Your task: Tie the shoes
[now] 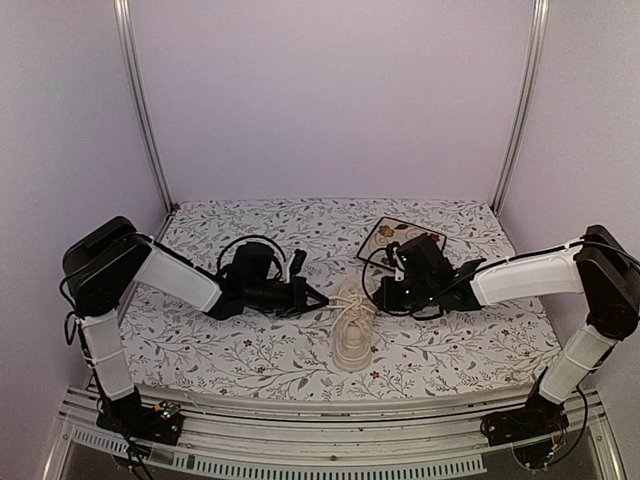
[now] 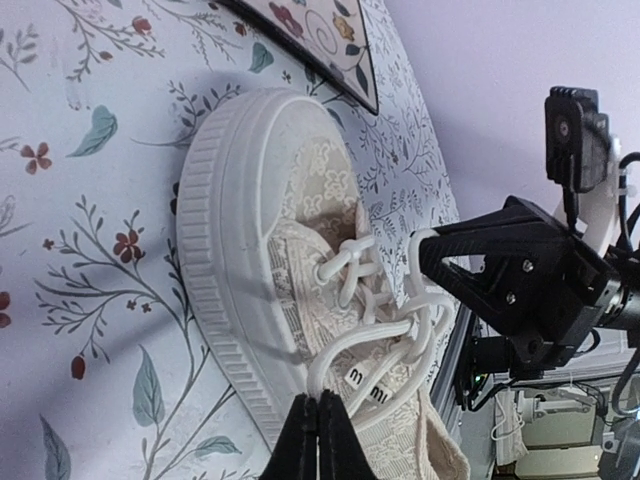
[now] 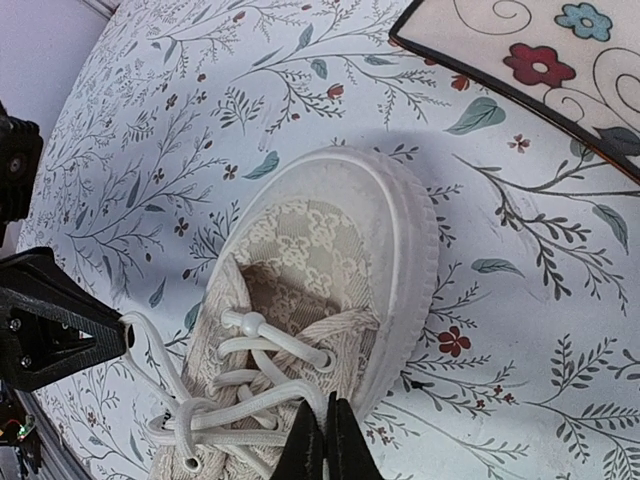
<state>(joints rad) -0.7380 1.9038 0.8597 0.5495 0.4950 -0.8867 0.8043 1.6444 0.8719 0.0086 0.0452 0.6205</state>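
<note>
The cream-white sneaker [image 1: 352, 335] lies in the middle of the floral table, toe away from me. Its white laces are crossed into a knot over the tongue, with a loop leading out to each side. My left gripper [image 1: 318, 300] sits just left of the shoe; in the left wrist view it [image 2: 320, 398] is shut on the end of a lace loop [image 2: 345, 355] beside the shoe [image 2: 250, 200]. My right gripper [image 1: 378, 295] sits just right of the shoe; in the right wrist view it [image 3: 326, 408] is shut on the other lace loop [image 3: 270, 390] above the shoe [image 3: 330, 230].
A square floral tile [image 1: 402, 240] lies behind the right gripper, near the toe; it also shows in the left wrist view [image 2: 320, 40] and the right wrist view [image 3: 540, 60]. Purple walls enclose the table. A metal rail [image 1: 330, 420] runs along the near edge.
</note>
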